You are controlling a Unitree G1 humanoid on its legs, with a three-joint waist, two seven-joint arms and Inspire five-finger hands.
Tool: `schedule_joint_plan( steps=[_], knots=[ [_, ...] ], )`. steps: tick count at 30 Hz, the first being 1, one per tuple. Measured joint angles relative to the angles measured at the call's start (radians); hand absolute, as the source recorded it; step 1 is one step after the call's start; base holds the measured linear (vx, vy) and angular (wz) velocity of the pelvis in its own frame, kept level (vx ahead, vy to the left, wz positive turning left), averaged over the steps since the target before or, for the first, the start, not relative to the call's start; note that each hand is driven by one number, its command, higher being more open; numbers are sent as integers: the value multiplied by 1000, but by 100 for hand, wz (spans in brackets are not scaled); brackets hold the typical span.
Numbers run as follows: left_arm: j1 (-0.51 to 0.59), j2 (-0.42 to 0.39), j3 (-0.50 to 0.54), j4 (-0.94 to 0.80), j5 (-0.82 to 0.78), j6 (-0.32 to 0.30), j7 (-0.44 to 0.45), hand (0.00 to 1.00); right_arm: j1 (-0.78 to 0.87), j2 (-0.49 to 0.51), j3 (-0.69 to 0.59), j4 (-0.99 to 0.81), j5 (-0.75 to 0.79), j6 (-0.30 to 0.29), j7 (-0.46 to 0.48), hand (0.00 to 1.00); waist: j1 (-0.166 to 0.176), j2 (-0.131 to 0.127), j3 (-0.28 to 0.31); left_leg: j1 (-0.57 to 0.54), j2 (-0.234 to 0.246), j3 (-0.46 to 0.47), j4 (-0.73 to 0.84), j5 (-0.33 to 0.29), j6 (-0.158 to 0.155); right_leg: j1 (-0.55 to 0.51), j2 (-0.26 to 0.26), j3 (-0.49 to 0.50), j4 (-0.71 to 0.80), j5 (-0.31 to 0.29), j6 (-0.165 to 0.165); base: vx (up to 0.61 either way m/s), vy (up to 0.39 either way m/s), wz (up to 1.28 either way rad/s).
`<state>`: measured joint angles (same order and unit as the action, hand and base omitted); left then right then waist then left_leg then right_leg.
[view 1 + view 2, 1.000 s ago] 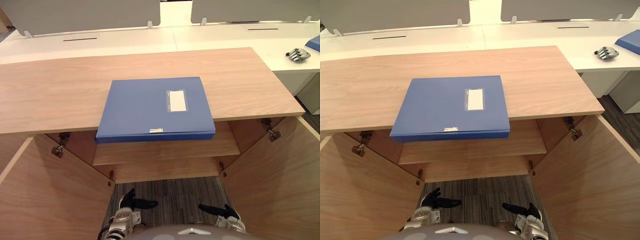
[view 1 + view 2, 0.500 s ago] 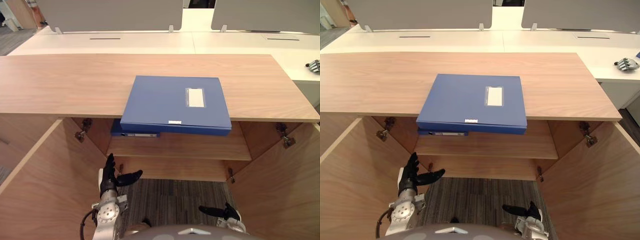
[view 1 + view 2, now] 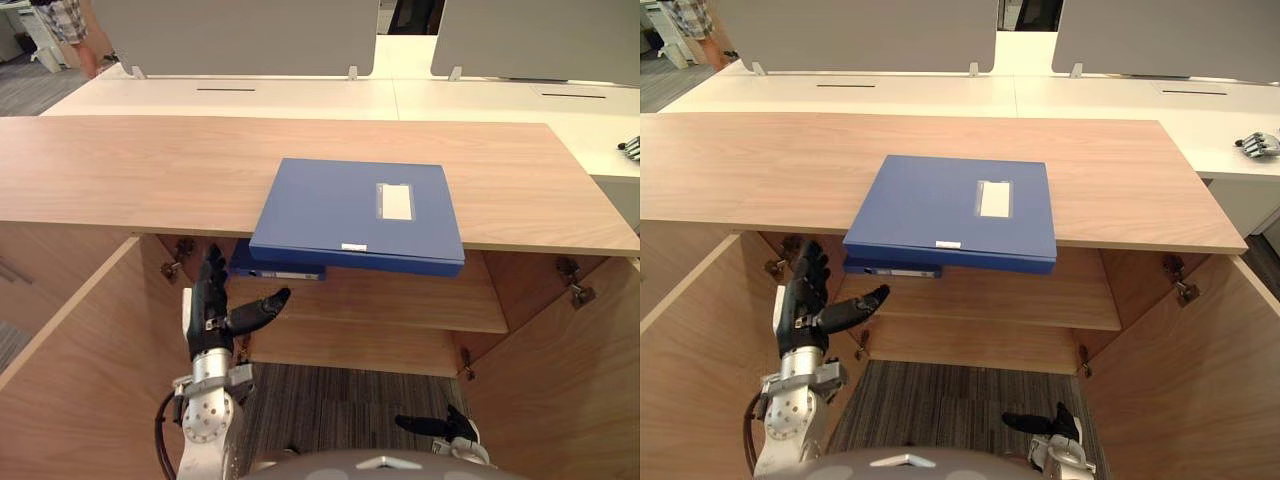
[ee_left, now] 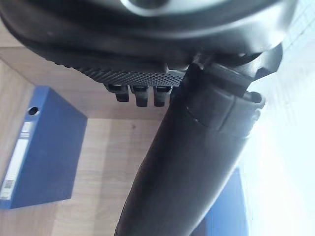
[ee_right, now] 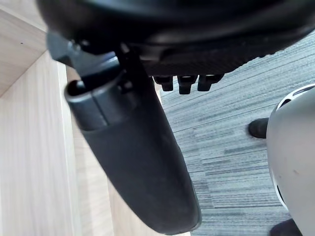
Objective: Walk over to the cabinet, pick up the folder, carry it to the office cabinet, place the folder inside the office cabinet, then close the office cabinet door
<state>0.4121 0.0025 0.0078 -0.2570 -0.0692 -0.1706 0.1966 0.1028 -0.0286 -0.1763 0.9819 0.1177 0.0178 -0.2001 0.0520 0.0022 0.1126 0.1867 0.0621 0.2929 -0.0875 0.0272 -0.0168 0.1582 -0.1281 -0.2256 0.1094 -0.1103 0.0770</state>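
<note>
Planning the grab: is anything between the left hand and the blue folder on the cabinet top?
Nothing visible. The left hand is open, left of and below the folder, whose front edge overhangs the cabinet top.

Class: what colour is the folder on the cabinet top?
The folder is blue; the left eye view shows it best.

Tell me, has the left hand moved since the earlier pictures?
Yes. The left hand rose from below the cabinet shelf, by my body, to the height of that shelf.
</note>
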Motion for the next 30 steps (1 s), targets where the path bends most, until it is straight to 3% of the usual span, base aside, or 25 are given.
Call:
schedule_joint_plan(
  steps=[12, 25, 30],
  knots=[
    [17, 2, 59, -115, 29, -4, 38, 100, -11, -14, -4, 64, -3, 0, 5, 100, 1, 13, -43, 5, 3, -33, 0, 1, -2, 24, 12, 10, -10, -7, -3, -16, -19, 4],
    [14, 135, 75, -188, 155, -5, 32, 100, -25, -32, -4, 107, -6, 0, 24, 100, -4, 25, -64, 21, 8, -33, 0, 0, -7, 36, 23, 39, -27, -6, -4, -5, -14, -1],
    [7, 194, 36, -193, 156, -10, -2, 100, -30, -49, -4, 125, -8, 3, 27, 100, -6, 31, -68, 23, 8, -29, 0, -1, -7, 34, 24, 49, -28, -6, -4, -9, -5, -2]
  ],
)
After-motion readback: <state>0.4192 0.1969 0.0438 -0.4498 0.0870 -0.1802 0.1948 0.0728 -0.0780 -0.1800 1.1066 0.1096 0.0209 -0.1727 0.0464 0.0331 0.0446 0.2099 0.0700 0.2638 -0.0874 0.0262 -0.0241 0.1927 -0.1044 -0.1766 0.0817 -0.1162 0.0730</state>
